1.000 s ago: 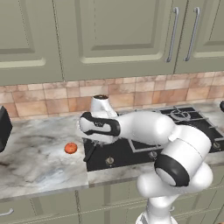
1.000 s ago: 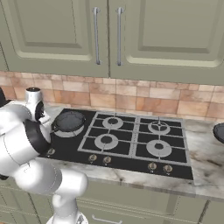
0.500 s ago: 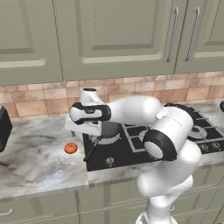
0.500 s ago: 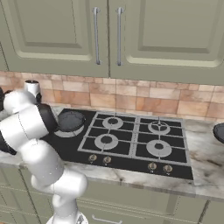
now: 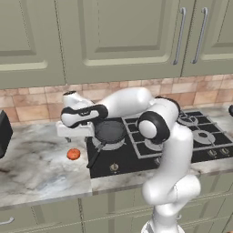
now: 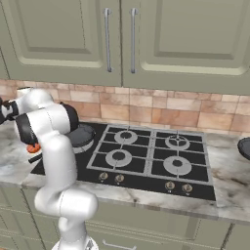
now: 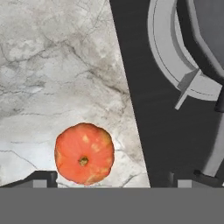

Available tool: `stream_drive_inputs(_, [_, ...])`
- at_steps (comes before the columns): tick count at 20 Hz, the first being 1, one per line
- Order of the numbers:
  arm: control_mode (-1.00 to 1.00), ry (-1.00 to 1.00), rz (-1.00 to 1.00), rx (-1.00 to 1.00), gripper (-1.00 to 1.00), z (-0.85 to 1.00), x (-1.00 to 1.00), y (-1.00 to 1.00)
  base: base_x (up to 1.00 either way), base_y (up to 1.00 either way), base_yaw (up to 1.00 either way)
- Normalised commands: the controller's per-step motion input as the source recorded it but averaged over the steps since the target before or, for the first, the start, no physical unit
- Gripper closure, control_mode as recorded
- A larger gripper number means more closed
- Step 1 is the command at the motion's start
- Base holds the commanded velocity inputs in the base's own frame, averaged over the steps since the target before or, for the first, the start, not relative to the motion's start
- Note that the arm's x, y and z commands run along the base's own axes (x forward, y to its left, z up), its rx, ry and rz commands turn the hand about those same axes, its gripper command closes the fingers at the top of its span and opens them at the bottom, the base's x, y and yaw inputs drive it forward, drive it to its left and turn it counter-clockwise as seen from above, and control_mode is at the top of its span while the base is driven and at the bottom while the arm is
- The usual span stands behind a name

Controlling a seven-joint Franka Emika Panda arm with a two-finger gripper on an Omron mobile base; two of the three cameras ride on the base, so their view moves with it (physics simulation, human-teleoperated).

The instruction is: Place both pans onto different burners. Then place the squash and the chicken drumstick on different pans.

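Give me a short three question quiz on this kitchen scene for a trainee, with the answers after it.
1. True or false: the squash lies on the marble counter, not on the cooktop.
2. Which burner holds the pan: A front right, B back left, C back right?
3. Fill in: in the hand view, the squash shows between the gripper's two dark finger ____.

Key: 1 true; 2 B; 3 tips.

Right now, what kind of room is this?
A kitchen, most likely: there's a black gas stove with a pan on one burner, green cupboards above a tiled wall, and a little squash on the marble counter.
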Motion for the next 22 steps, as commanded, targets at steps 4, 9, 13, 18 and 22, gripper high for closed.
stream_drive_inputs(4, [-1.0,0.02,0.01,-0.13,-1.0,-0.08,0.16,0.23,0.0,0.0,0.0])
stream_drive_inputs(9, [-1.0,0.04,0.0,0.0,-1.0,-0.01,0.04,0.01,0.0,0.0,0.0])
stream_drive_inputs(13, [-1.0,0.02,0.0,0.0,-1.0,-0.01,0.0,-0.05,0.0,0.0,0.0])
stream_drive_inputs(18, [-1.0,0.02,-0.01,0.01,-1.0,-0.16,-0.15,-0.08,0.0,0.0,0.0])
stream_drive_inputs(22, [-1.0,0.0,-0.02,0.11,-1.0,-0.4,-0.28,-0.19,0.0,0.0,0.0])
